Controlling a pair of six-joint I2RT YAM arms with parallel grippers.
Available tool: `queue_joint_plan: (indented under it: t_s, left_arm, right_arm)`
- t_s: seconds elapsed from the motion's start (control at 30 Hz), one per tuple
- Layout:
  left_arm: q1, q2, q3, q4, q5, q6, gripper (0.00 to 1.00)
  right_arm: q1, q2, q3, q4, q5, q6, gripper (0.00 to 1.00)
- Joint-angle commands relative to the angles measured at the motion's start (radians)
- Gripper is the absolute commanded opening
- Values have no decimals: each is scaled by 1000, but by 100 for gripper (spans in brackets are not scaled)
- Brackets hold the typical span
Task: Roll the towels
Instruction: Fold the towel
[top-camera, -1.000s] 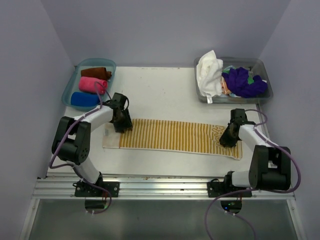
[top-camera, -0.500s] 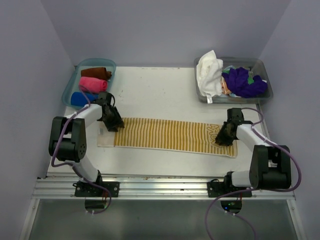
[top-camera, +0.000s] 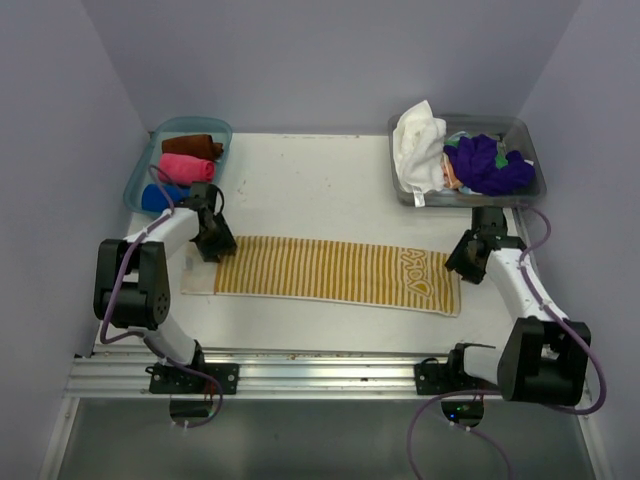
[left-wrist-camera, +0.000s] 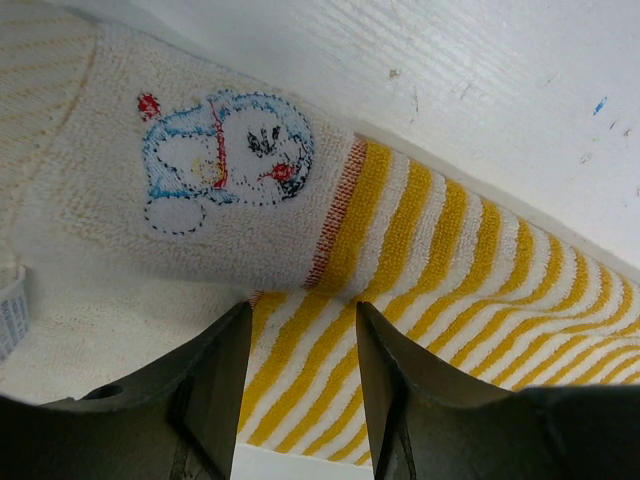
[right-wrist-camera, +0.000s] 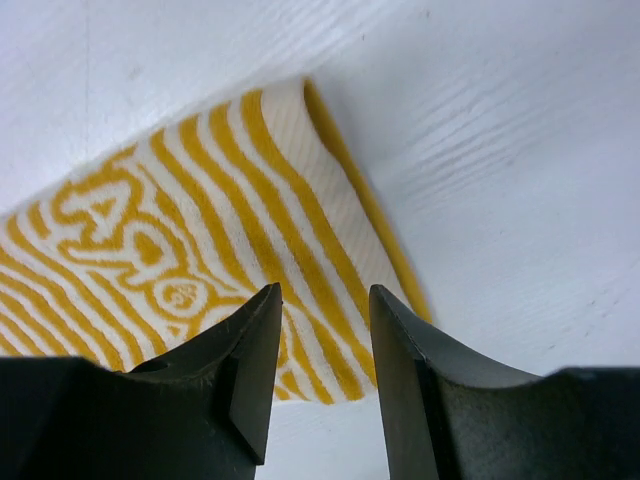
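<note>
Count at this moment: one yellow-striped towel (top-camera: 320, 270) on the table; three rolled towels, brown towel (top-camera: 190, 146), pink towel (top-camera: 186, 168), blue towel (top-camera: 156, 197), in one blue tray (top-camera: 135, 180); one clear bin (top-camera: 470, 200) holding one white towel (top-camera: 418, 140), one purple towel (top-camera: 485, 163), further cloths uncountable; two arms, left arm (top-camera: 165, 235) and right arm (top-camera: 520, 285).

right gripper (right-wrist-camera: 323, 300): jaws apart, nothing clamped between them
fingers (right-wrist-camera: 245, 385): dark, both rising from the bottom edge, tips over the towel's end
towel (right-wrist-camera: 190, 215): yellow and white stripes, lying flat; wavy yellow pattern at left; yellow-bordered end edge runs diagonally down to the right
table (right-wrist-camera: 500, 150): white, visible above and right of the towel, faint scuffs
</note>
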Motion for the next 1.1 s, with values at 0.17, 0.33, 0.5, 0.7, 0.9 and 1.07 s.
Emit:
queue_joint_plan:
  t_s: [0.17,0.33,0.5,0.7,0.9,1.07]
  left_arm:
    - [8,-28,40,-17,-36,43,50]
    - [8,-34,37,-18,-27,46,50]
    - [8,-28,30,-14,-16,47,50]
    - [8,-28,27,-11,-8,50,50]
    - [8,-31,23,-11,-7,55,50]
    - [5,-25,-6,14,21,61,49]
  right_arm:
    - [-43,169,104,-26,-44,-89,43]
    - [-41,201,89,-26,22,-78,45]
    - [-41,256,78,-3,45,-66,45]
    - [-43,374,51,53,4,-54,43]
    - [-78,405,20,88,3,-23,0]
    - [-113,250,18,34,121,17,0]
